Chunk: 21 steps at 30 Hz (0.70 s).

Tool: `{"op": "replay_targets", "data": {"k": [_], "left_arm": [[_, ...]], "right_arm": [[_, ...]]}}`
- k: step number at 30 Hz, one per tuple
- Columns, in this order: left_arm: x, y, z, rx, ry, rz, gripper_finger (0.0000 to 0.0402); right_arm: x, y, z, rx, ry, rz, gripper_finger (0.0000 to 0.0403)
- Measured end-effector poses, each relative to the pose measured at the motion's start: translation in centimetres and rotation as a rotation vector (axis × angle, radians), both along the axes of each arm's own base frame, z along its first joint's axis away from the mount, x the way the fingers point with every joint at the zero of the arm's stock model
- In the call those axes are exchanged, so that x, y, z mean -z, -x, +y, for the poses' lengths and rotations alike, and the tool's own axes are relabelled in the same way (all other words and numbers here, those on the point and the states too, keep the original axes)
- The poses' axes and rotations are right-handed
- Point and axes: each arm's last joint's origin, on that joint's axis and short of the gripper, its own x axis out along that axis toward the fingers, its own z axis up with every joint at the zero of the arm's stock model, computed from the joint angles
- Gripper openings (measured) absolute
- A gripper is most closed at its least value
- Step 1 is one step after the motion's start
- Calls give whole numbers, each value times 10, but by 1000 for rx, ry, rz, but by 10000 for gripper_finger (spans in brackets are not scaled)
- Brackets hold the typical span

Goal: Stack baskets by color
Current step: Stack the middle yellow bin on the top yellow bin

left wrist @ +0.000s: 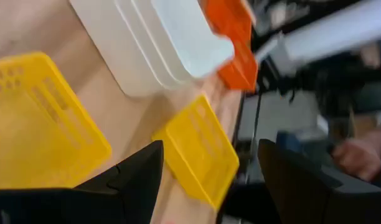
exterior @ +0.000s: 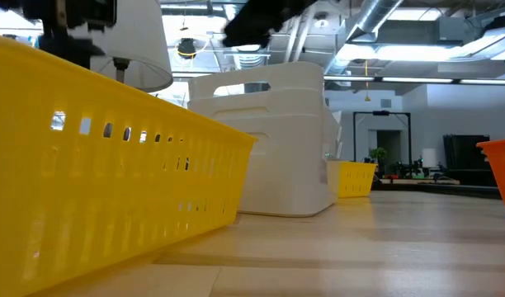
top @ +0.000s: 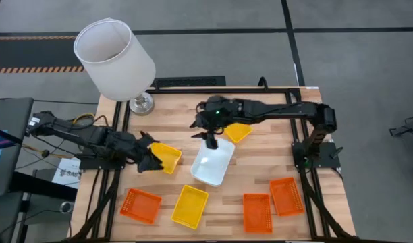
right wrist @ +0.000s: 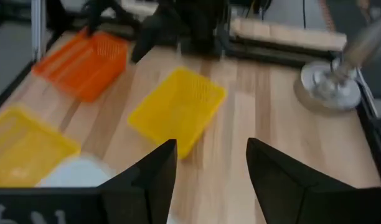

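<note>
Wooden desk [top: 260, 175] with baskets scattered on it. Stack of white baskets [top: 214, 162] sits mid-desk, nested together; the left wrist view shows three layers [left wrist: 154, 43]. Right claw [top: 210, 140] hovers over the far end of the white stack, fingers [right wrist: 154, 177] partly open, holding nothing. Left claw [top: 152, 160] is at the left side of the desk, well above the edge of a yellow basket [top: 167, 156]; fingers [left wrist: 131, 180] partly open, nothing between them, not touching the basket.

Second yellow basket [top: 238, 131] lies just beyond the white stack, partly under the right arm. Third yellow basket [top: 190, 206] is at the near edge, close to the camera of the low view [exterior: 96, 173]. Orange basket [top: 141, 205] sits near-left, beside the third yellow one. Two more orange baskets [top: 257, 212] [top: 286, 196] sit near-right, side by side, close but not stacked. No yellow or orange basket is stacked yet.

Large white lampshade [top: 114, 59] on a lamp with a metal base [top: 141, 104] stands at the far-left corner of the desk.
</note>
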Motion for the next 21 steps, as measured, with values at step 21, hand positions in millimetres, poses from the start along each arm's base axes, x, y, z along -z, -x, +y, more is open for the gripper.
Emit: {"op": "replay_targets", "data": {"k": [21], "left_arm": [[-95, 33, 12, -189, -294, -52, 249]], "right_arm": [[115, -123, 29, 111, -140, 93, 194]]}}
